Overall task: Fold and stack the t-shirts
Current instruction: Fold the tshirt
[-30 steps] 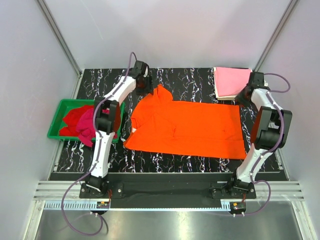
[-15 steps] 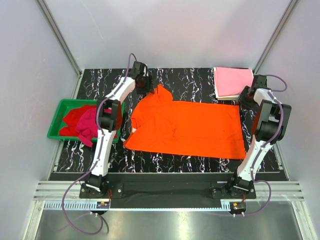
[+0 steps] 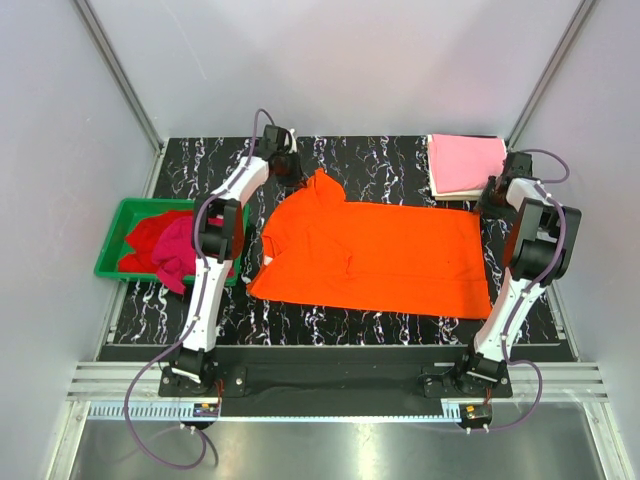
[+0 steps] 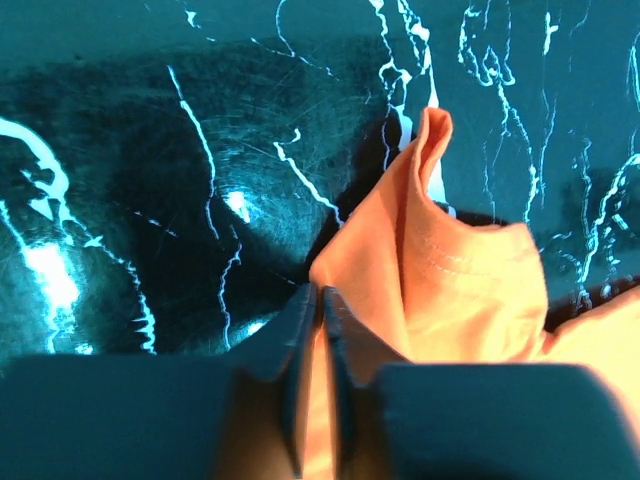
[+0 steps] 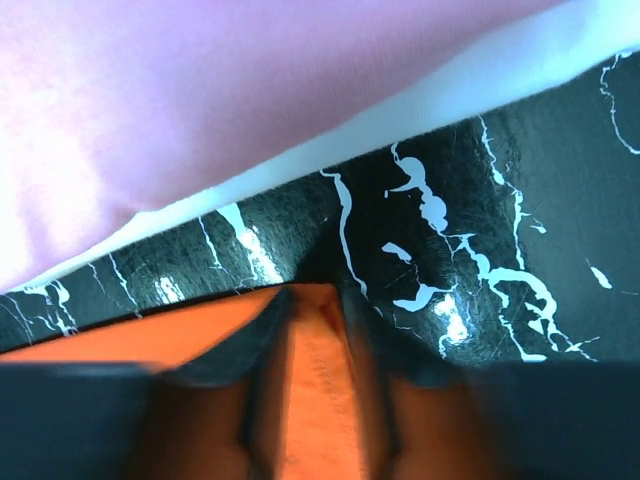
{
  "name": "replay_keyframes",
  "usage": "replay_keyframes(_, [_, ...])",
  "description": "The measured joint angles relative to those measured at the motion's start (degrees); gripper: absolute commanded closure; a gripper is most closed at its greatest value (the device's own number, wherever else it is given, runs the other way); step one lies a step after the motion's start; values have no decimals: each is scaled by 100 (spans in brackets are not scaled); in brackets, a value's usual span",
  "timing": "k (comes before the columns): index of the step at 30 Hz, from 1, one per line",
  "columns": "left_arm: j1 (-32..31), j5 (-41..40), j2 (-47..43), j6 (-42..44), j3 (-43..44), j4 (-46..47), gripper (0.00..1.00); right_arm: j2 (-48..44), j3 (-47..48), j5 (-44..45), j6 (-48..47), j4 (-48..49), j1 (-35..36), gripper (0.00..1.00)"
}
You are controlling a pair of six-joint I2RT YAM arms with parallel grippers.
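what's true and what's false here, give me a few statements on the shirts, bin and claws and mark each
1. The orange shirt lies spread out. True.
2. The pink shirt is in the bin. False: it lies folded at the far right corner, on a white shirt.
3. The left claw pinches orange cloth. True.
4. The bin is empty. False: it holds a red shirt and a magenta shirt.
5. The right claw grips the pink shirt. False: it is at the orange shirt's corner.

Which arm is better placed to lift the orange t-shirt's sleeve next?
Left: the left tool is shut on the sleeve of the orange t-shirt; the right tool is at the opposite hem corner.
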Motion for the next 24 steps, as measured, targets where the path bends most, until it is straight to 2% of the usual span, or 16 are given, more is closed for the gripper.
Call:
replay_keyframes(4, [13, 190, 11, -70, 0, 46, 100, 26, 11, 26, -72, 4, -17, 94])
replay_keyframes(7, [35, 282, 9, -120, 0, 55, 100, 42, 90, 72, -79, 2, -37, 98])
replay_keyframes(10, [55, 365, -4, -201, -26, 109, 100, 46, 166, 162, -76, 2, -55, 93])
replay_keyframes(11, [66, 400, -33, -245, -61, 138, 100, 46, 186, 168, -74, 4, -63, 87])
replay_keyframes(18, [210, 715, -203, -501, -197, 345, 100, 92, 271, 101, -4, 31, -111, 65])
replay_keyframes(21, [240, 828, -238, -553, -197, 422, 100, 133, 271, 22, 11, 31, -129, 66])
replay_keyframes(23, [249, 894, -238, -568, -197, 433, 100, 166, 271, 0, 24, 31, -138, 73])
replay_keyframes(24, [254, 920, -238, -579, -197, 433, 100, 179, 271, -4, 33, 31, -142, 80])
